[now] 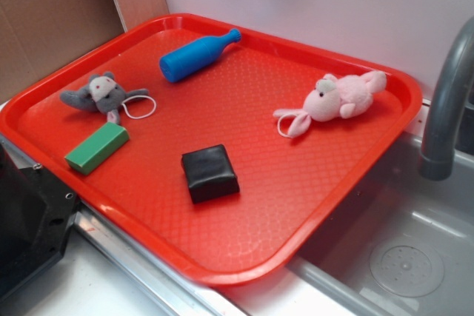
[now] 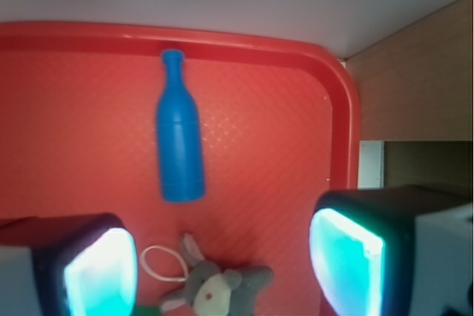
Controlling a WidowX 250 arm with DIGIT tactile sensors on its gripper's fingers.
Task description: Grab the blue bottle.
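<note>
Large red plastic tray [image 1: 326, 205] with a raised rim and a fine diamond texture, resting over the edge of a grey sink [image 1: 415, 257], with a grey faucet spout [image 1: 444, 109] at the right. White wall behind, brown cardboard panel [image 1: 52, 20] at the far left.

On the tray, from larger to smaller: pink plush bunny [image 1: 337, 100] lying on its side near the right rim, well apart from everything else. Blue bottle [image 1: 194, 58] lying flat near the far rim, thick base toward the middle of the tray, narrow neck pointing at the rim and ending just short of it. Grey plush mouse [image 1: 100, 95] with a white cord loop, near the left rim. Black square pad [image 1: 209, 172] in the middle foreground. Green rectangular block [image 1: 97, 147] just beside the mouse.

Gripper [image 2: 222, 268] seen mainly from the wrist camera: two dark fingers with glowing teal pads, spread wide apart, nothing between them, hovering above the mouse with the bottle ahead and slightly left of centre.

Likely trouble from here: a round, smooth bottle lying on its side, apt to roll away if one finger lands first; a descent begun too early, closing on the plush mouse instead; a pinch at the slim neck, prone to slipping or tilting.

No brand, label or readable writing visible anywhere.
</note>
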